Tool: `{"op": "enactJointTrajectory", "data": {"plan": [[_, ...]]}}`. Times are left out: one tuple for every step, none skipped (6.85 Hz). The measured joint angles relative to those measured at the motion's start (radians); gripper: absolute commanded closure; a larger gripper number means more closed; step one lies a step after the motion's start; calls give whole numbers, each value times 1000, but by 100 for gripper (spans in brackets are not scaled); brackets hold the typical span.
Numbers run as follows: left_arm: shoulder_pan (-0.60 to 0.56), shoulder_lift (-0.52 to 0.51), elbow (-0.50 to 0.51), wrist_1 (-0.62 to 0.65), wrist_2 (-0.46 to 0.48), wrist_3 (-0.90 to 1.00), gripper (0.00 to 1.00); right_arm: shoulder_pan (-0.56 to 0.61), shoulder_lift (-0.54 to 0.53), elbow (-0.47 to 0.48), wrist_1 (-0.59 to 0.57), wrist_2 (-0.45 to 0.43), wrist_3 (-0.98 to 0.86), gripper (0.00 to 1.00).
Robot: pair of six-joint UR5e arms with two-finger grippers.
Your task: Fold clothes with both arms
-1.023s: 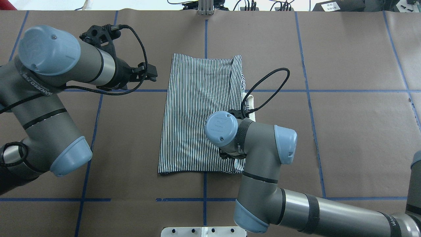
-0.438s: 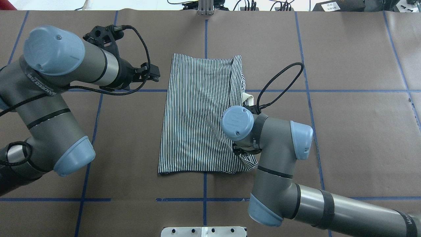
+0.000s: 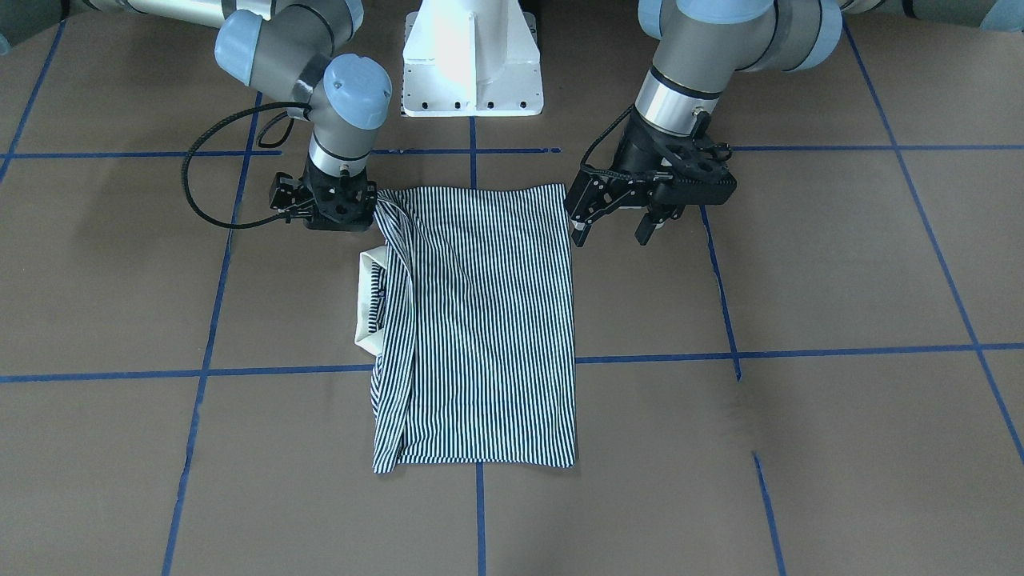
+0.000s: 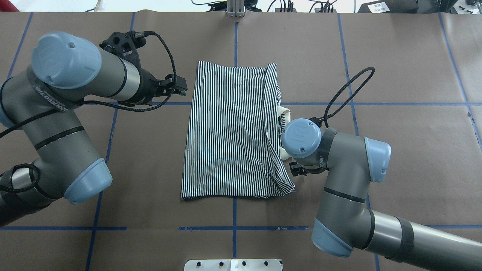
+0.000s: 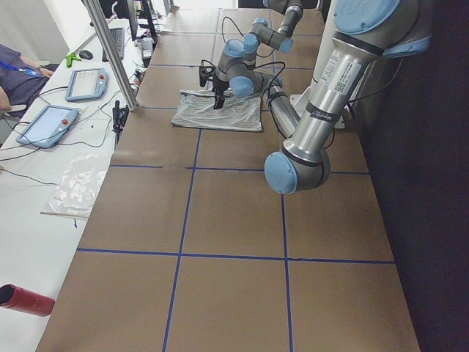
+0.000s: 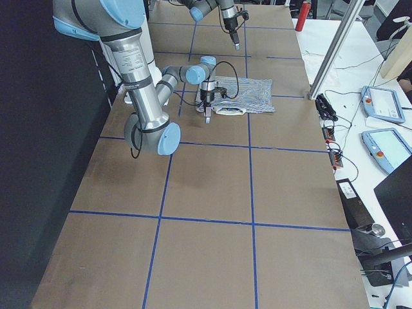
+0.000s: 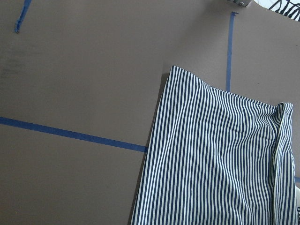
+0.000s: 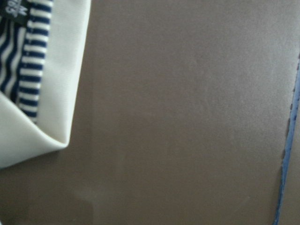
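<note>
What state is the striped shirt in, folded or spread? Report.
Folded: the shirt lies as a narrow rectangle, cream collar poking out sideways.

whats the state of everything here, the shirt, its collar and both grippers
polo shirt, folded into a long panel, flat on the table, right edge bunched
collar, poking out past the shirt's right edge, resting on the table
left gripper, open, beside the shirt's left edge, holding nothing
right gripper, low by the shirt's right corner nearest the robot; fingers hidden, open or shut unclear
</note>
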Motion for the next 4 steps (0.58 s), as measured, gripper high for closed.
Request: {"op": "enactJointTrajectory", "data": {"plan": [[0,0,0,-1,0,2,0,13,12,9,11,4,-17,0],[1,-1,0,-1,0,5,0,17,39,8,57,4,-23,0],[1,0,0,-2,0,9,0,18,59,-8,151,2,-26,0],[0,1,4,-8,0,12,0,18,69,-43,261,0,-28,0]]}}
